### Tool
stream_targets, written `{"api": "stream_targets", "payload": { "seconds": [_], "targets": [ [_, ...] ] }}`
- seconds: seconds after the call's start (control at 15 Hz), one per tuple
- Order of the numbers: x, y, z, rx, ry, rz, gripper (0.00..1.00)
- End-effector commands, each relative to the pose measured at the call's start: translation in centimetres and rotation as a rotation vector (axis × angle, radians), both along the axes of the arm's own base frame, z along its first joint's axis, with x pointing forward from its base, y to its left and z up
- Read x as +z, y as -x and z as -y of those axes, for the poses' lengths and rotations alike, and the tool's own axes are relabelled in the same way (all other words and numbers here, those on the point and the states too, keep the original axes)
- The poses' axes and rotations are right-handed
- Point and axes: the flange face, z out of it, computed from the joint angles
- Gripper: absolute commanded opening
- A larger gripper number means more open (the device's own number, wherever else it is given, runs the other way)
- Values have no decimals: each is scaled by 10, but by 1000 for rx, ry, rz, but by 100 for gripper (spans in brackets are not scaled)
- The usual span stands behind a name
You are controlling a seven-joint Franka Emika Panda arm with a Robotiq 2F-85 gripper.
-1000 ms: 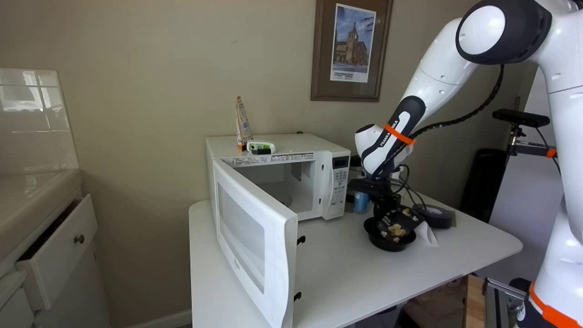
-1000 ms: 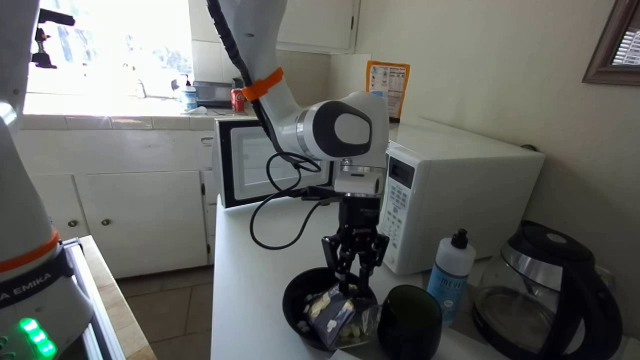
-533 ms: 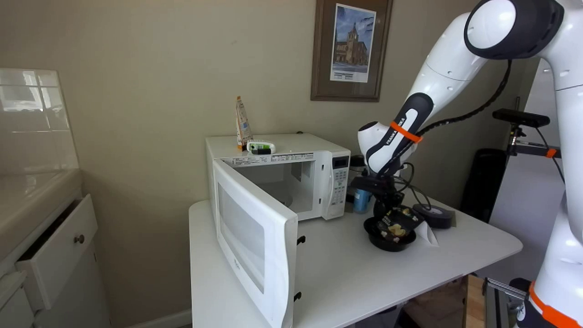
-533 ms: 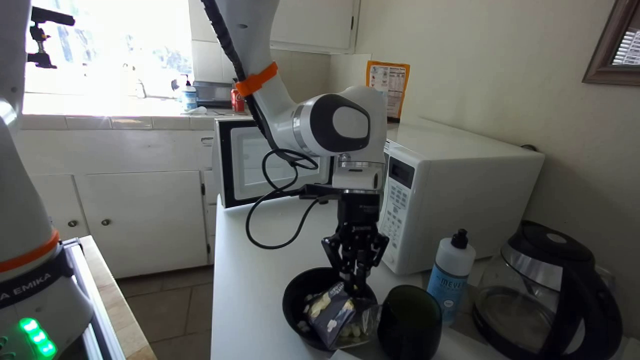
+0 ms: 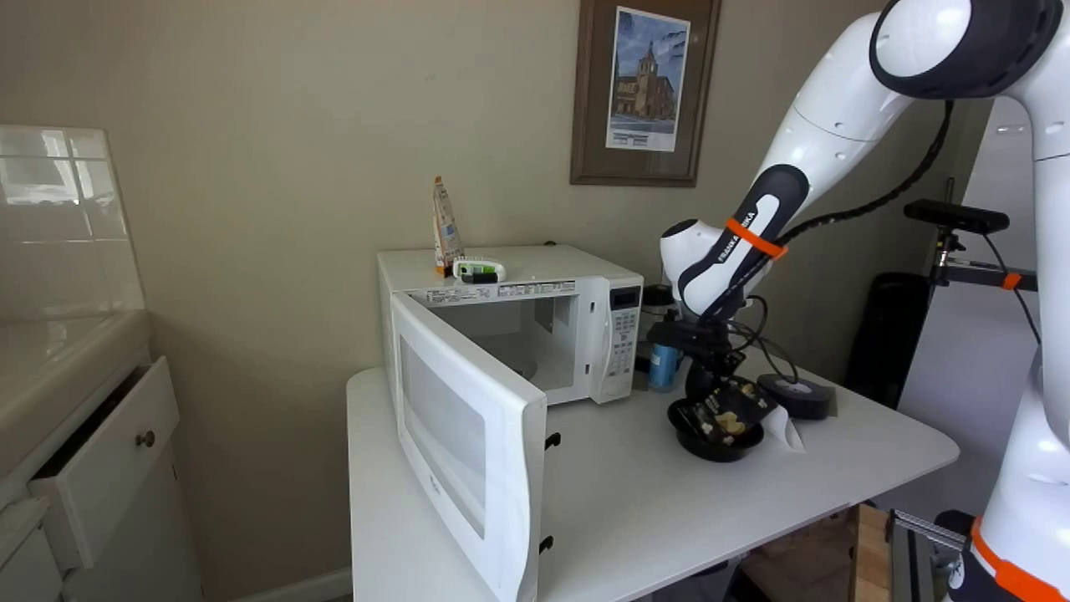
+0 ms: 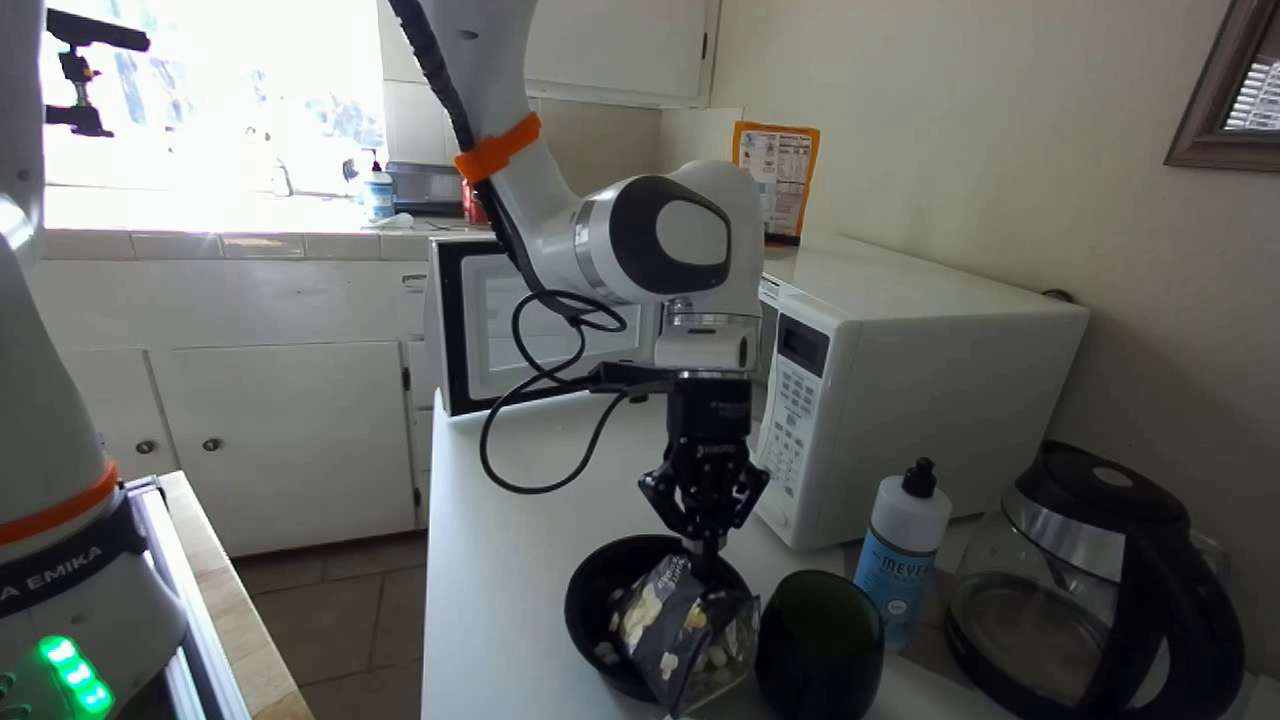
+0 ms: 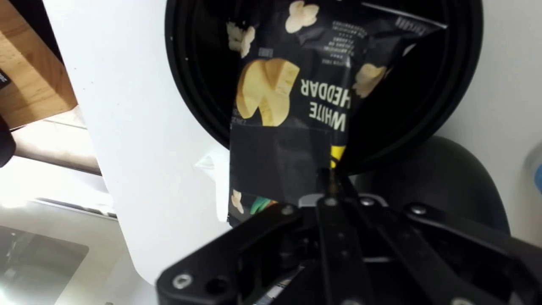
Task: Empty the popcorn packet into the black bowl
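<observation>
The popcorn packet (image 6: 665, 620), a limp dark bag with yellow patches, lies tilted in and over the rim of the black bowl (image 6: 583, 610). Its see-through end holds pale pieces and hangs past the rim beside the dark jug. A few pale pieces show in the bowl. In an exterior view the packet (image 5: 729, 414) leans over the bowl (image 5: 710, 451). In the wrist view the packet (image 7: 292, 93) lies across the bowl (image 7: 190, 84). My gripper (image 6: 706, 560) points down at the bowl's edge; its fingertips (image 7: 336, 182) are shut on the packet's edge.
A tall dark jug (image 6: 820, 650) stands close beside the bowl. A blue-labelled bottle (image 6: 895, 580) and a glass kettle (image 6: 1030, 610) stand behind it. The white microwave (image 6: 940, 400) has its door (image 5: 468, 443) wide open. A flat dark round thing (image 5: 798, 397) and white paper (image 5: 782, 428) lie near the bowl.
My gripper's fingers have come together on the packet's edge. The arm has shifted slightly, and the packet's held side has been pulled up a little. The bowl has not moved.
</observation>
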Motion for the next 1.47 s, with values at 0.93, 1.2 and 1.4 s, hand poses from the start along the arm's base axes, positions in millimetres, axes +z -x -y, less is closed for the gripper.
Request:
{"api": "stream_targets", "payload": {
  "seconds": [0.93,1.2,1.4],
  "targets": [
    [44,51,56,171,-390,56,0],
    [64,57,57,199,-519,34,0],
    [79,56,54,229,-587,6,0]
  ]
}}
